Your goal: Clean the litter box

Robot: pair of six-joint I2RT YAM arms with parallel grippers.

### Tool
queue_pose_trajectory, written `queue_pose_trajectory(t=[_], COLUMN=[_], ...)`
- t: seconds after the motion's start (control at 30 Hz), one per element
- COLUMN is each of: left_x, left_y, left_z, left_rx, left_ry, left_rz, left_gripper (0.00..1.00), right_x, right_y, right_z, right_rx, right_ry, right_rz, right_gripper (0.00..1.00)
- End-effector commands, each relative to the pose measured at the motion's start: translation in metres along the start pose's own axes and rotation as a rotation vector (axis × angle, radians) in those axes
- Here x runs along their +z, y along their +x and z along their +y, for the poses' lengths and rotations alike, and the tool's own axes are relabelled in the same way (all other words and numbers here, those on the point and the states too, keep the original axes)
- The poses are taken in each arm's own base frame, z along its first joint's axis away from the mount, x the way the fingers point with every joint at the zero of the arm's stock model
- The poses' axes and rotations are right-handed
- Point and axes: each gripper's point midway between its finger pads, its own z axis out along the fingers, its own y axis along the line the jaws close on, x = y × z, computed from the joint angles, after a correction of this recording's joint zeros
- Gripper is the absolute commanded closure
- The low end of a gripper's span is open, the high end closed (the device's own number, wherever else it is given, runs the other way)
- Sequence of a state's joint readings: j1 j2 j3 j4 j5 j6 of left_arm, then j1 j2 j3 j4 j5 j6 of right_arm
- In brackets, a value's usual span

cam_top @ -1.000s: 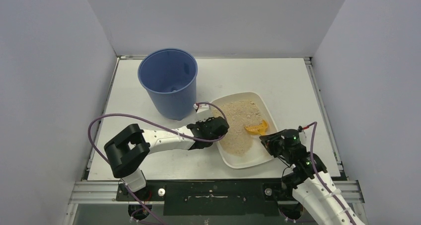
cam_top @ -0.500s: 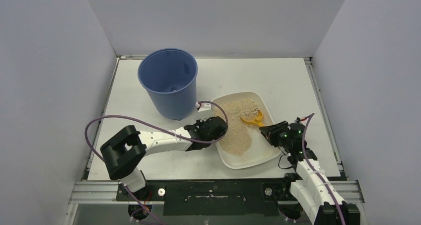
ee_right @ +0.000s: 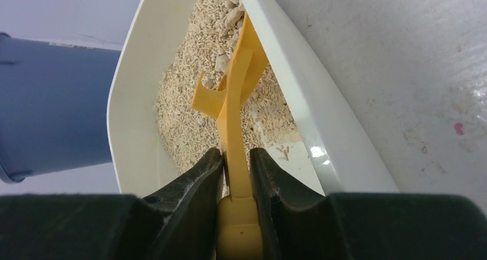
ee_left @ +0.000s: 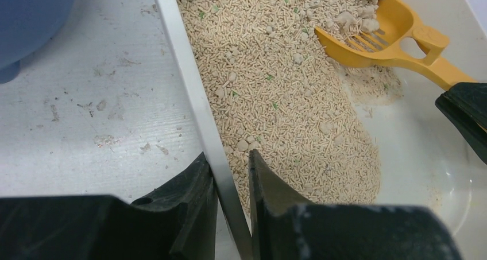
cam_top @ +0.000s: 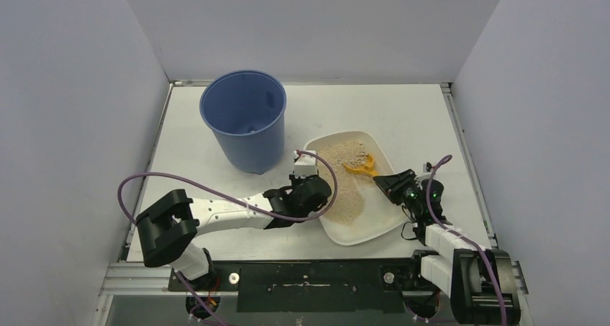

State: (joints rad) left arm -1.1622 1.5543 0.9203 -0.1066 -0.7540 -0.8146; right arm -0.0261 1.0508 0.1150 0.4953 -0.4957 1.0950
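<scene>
— Right wrist view first: what have the right fingers [ee_right: 192, 185] got?

— They're closed tight on the handle of the yellow scoop [ee_right: 235, 93], one finger each side. Its slotted blade lies toward the far end of the litter box [ee_right: 132, 99], with pale clumps [ee_left: 359, 19] sitting on it.

— And the other arm?

— The left fingers [ee_left: 192, 202] are closed narrow on the box's left wall. One is outside over the desk [ee_left: 97, 99], the other inside against the litter [ee_left: 275, 111]. Looks to me like they're steadying it.

— Where's the box itself?

— On the desk, just right of the blue bucket [cam_top: 244, 117], between the two arms.

— So which step is this?

— Scooping, I'd say. The clumps are gathered but nothing is in the bucket yet. Next the scoop wants lifting level, maybe with a shake so loose grains drop through the slots. Then it swings left over the bucket's rim and tips. The bucket stands tall, so it needs a good lift. The left wrist also sits near that path, so the swing should clear it.
</scene>
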Motion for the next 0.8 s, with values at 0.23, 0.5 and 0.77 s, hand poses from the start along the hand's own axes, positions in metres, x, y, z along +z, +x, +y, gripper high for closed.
queue_pose_trajectory(t=[0.23, 0.5, 0.77], left_x=[-0.035, -0.026, -0.014], left_y=[-0.019, -0.021, -0.015], left_z=[-0.032, -0.007, 0.010], left_rx=[0.143, 0.069, -0.005], left_ry=[0.165, 0.065, 0.033], left_rz=[-0.050, -0.045, -0.015], left_gripper=[1.00, 1.00, 1.00], right_x=[-0.005, -0.019, -0.028], right_y=[-0.009, 0.012, 0.021], right_z=[-0.013, 0.004, 0.010], right_rx=[-0.164, -0.179, -0.181], right_ry=[-0.116, -0.266, -0.313], right_rz=[-0.087, -0.010, 0.021], right_gripper=[1.00, 1.00, 1.00])
